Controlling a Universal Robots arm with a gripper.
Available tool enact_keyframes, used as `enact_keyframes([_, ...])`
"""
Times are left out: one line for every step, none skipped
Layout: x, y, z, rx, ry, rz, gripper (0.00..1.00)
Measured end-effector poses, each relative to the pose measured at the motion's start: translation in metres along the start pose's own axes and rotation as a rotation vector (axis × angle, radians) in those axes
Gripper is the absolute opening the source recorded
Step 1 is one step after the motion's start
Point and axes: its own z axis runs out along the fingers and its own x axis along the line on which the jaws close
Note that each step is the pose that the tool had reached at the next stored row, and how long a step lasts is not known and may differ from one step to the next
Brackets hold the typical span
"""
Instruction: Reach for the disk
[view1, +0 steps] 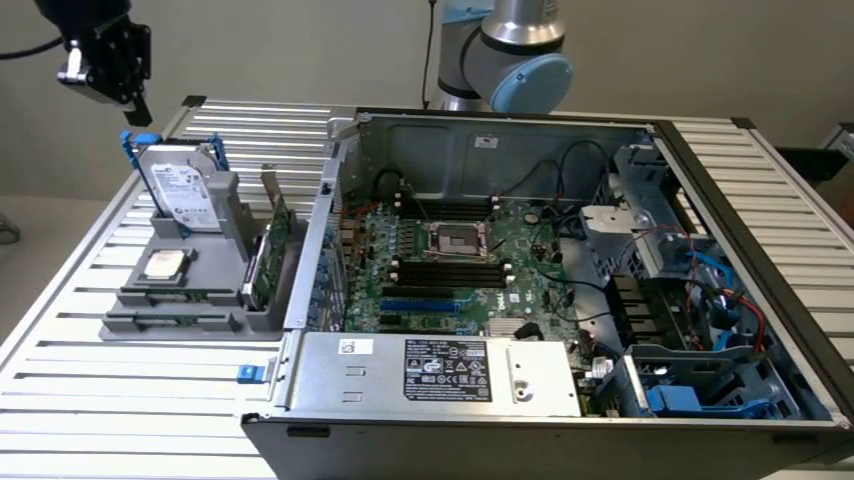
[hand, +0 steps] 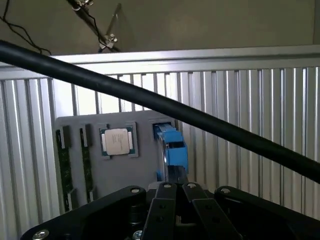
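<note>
We are looking at the gripper (view1: 134, 108) hanging in the air above the far corner of the slatted metal table (view1: 120, 400), on the exterior view's left. Its fingers are pressing together, clenched on nothing; in the wrist view the gripper (hand: 176, 186) is showing its two black fingers (hand: 161, 207) meeting with no gap.

The disk (view1: 180, 195) is standing upright on its edge in the grey holder tray (view1: 200, 318), just below the gripper but not touching it. Its white label is facing the exterior camera, and its blue carrier rails are rising at both sides. From the wrist camera we are seeing the disk (hand: 172, 147) edge-on, its blue rail lying directly ahead of the fingertips.

The square CPU chip (view1: 164, 264) is lying flat in the same tray, just beside the disk, and two memory modules (hand: 64, 165) are sitting in slots further along. A black cable (hand: 165, 107) is crossing the wrist view. The open computer case (view1: 561, 280) is occupying the table on the exterior view's right.
</note>
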Motion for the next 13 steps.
enact_keyframes([0.0000,0.0000,-0.0002,0.0006,0.0006,-0.016,0.11])
enact_keyframes([0.0000,0.0000,-0.0004,0.0011,0.0012,-0.031,0.11])
enact_keyframes([0.0000,0.0000,-0.0004,0.0015,0.0018,-0.047,0.11])
enact_keyframes([0.0000,0.0000,-0.0006,0.0018,0.0024,-0.063,0.11])
enact_keyframes([0.0000,0.0000,-0.0006,0.0022,0.0031,-0.079,0.11])
enact_keyframes([0.0000,0.0000,-0.0007,0.0028,0.0036,-0.094,0.11])
enact_keyframes([0.0000,0.0000,-0.0007,0.0037,0.0043,-0.110,0.11])
enact_keyframes([-0.0001,0.0001,-0.0008,0.0048,0.0050,-0.124,0.11])
enact_keyframes([0.0000,0.0001,-0.0008,0.0063,0.0056,-0.138,0.11])
enact_keyframes([-0.0001,0.0000,-0.0008,0.0081,0.0062,-0.152,0.11])
enact_keyframes([-0.0001,0.0000,-0.0007,0.0103,0.0067,-0.166,0.11])
enact_keyframes([-0.0002,0.0000,-0.0007,0.0124,0.0073,-0.177,0.11])
enact_keyframes([-0.0003,0.0001,-0.0006,0.0146,0.0078,-0.187,0.11])
